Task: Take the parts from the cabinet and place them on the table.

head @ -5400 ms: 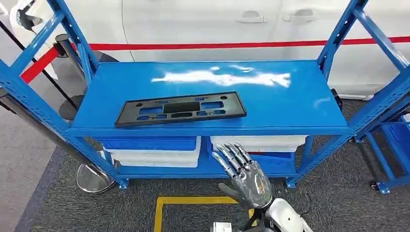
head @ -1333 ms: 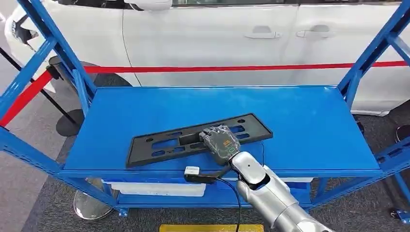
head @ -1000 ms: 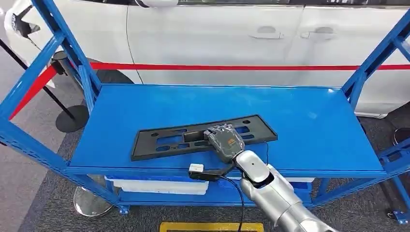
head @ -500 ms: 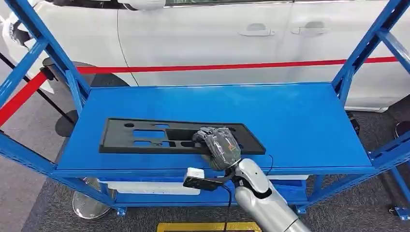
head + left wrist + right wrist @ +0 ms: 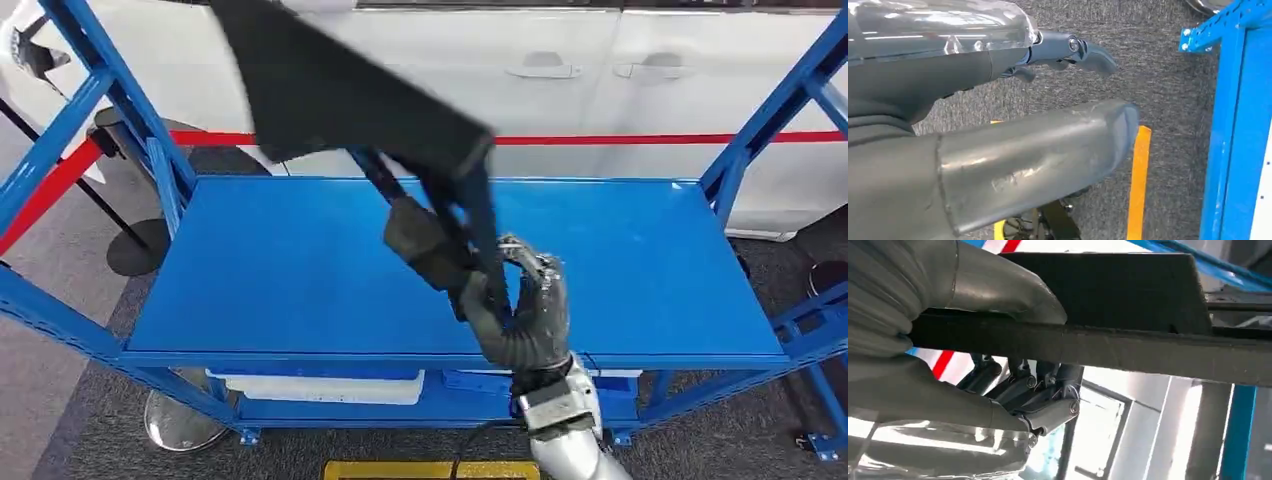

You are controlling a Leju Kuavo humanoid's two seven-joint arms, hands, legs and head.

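The right hand (image 5: 525,315) grips the long black slotted plastic panel (image 5: 340,100), which rises toward eleven o'clock above the blue metal shelf (image 5: 250,270); the left hand (image 5: 998,150) hangs with fingers apart, holding nothing.

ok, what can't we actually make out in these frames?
- Black panel: motion-blurred and cut off by the head view's top edge, so its cutouts are unreadable.
- Right hand: the panel hides part of its fingers.
- Left hand: in the wrist view, the index finger and the back of the hand hide most other fingers.
- White bin: contents hidden under the blue shelf.

Black panel (image 5: 340,100) – matt plastic; blue shelf (image 5: 250,270) – smooth painted metal, slight sheen; floor carpet (image 5: 1158,75) rough, grey.
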